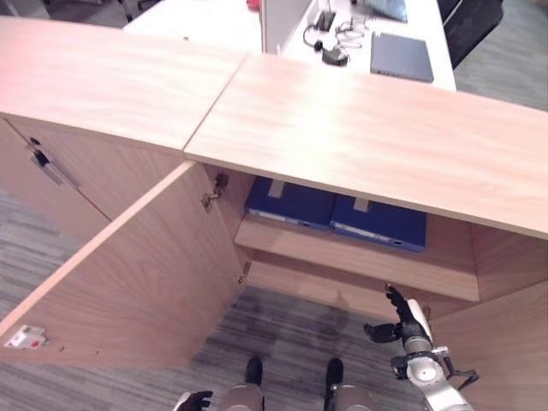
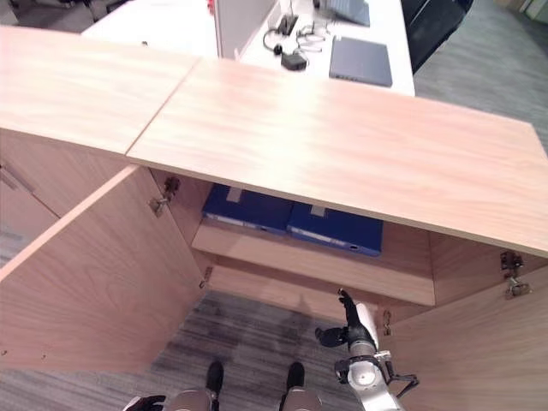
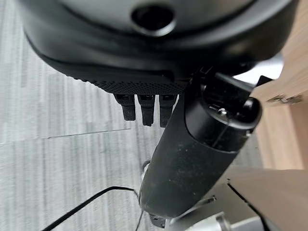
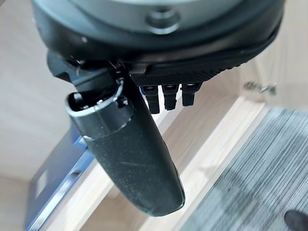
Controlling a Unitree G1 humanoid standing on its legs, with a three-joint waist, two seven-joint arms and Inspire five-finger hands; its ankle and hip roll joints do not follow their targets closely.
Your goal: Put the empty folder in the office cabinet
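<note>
Folders: two flat dark-blue folders lie side by side on the light wooden shelf inside the open office cabinet, the left blue folder touching or just beside the right blue folder, both flat with their spines toward the opening. Left cabinet door stands swung wide toward the robot; a metal hinge shows at its inner edge. Right cabinet door is also open, with its hinge visible in the right eye view. Right hand is raised in front of the cabinet, below the shelf edge and apart from the folders; fingers extended, thumb spread to the side, holding nothing. In the right wrist view the right hand's short fingertips point toward the shelf, and a folder edge shows past the thumb. Left hand sits low beside the open left door, over grey striped carpet; its fingers look relaxed, empty. Behind the cabinet, a white desk carries a grey closed laptop.
</note>
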